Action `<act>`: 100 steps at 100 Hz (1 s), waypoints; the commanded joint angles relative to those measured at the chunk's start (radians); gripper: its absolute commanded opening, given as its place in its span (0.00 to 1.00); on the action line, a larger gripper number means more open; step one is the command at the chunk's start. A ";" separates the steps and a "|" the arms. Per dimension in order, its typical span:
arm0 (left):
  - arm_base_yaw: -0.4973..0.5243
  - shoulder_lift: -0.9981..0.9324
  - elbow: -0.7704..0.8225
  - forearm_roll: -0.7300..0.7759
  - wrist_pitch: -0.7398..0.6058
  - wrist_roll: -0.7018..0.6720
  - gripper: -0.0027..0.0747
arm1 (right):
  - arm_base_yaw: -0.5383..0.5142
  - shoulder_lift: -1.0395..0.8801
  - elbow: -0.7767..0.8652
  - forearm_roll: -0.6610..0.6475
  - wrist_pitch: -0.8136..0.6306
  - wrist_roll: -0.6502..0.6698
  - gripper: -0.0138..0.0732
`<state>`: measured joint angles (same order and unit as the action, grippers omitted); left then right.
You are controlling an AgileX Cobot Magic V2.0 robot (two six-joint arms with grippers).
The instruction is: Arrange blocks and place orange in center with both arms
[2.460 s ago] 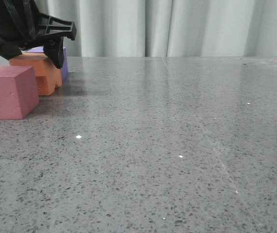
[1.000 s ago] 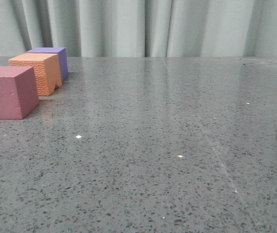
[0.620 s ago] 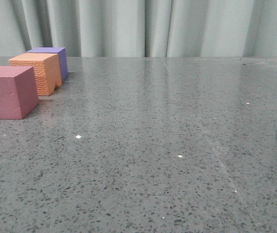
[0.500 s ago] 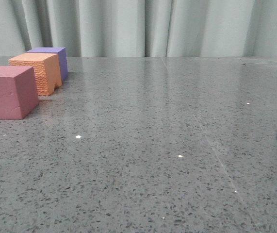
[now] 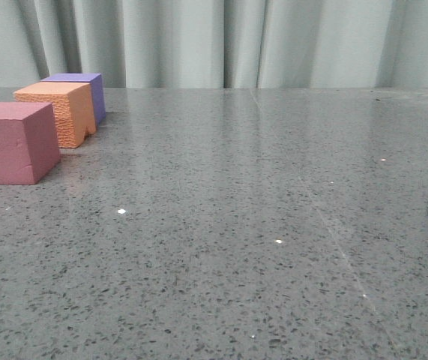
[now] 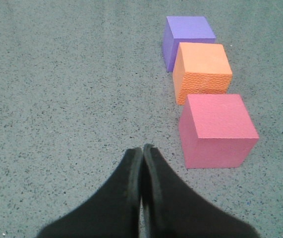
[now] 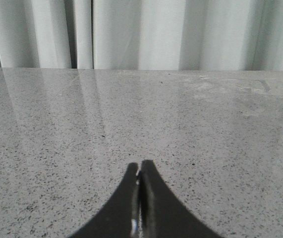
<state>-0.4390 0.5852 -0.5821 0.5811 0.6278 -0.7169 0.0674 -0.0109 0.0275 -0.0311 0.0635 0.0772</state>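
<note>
Front: orange cube (image 5: pixel 56 111) sits mid-row on the table (image 5: pixel 273 225), between pink-red cube (image 5: pixel 13 142) and purple cube (image 5: pixel 79 90); no arm visible, no containers. Left wrist: left gripper (image 6: pixel 142 153) pinched closed, empty, near the pink-red one. Orange looks light, squashy foam; grip opposite flat faces. Right wrist: right gripper (image 7: pixel 140 171) closed, empty.
</note>
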 commanded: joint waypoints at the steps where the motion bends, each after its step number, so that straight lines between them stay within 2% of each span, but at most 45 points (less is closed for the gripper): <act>1: 0.002 -0.003 -0.025 0.023 -0.071 0.049 0.01 | -0.005 -0.020 -0.014 -0.013 -0.078 -0.002 0.08; 21: 0.002 -0.062 0.024 0.003 -0.168 0.218 0.01 | -0.005 -0.020 -0.014 -0.013 -0.078 -0.002 0.08; 35: 0.011 -0.143 0.099 -0.101 -0.217 0.404 0.01 | -0.005 -0.020 -0.014 -0.013 -0.078 -0.002 0.08; 46: 0.078 -0.227 0.190 -0.192 -0.316 0.525 0.01 | -0.005 -0.020 -0.014 -0.013 -0.078 -0.002 0.08; 61: 0.205 -0.331 0.327 -0.239 -0.523 0.535 0.01 | -0.005 -0.020 -0.014 -0.013 -0.078 -0.002 0.08; 68: 0.267 -0.376 0.387 -0.279 -0.579 0.535 0.01 | -0.005 -0.020 -0.014 -0.013 -0.078 -0.002 0.08; 81: 0.354 -0.469 0.484 -0.314 -0.609 0.535 0.01 | -0.005 -0.020 -0.014 -0.013 -0.078 -0.002 0.08; 100: 0.390 -0.587 0.566 -0.329 -0.613 0.535 0.01 | -0.005 -0.020 -0.014 -0.013 -0.078 -0.002 0.08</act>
<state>-0.0549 0.0258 -0.0145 0.2658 0.1117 -0.1838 0.0674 -0.0109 0.0275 -0.0311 0.0635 0.0772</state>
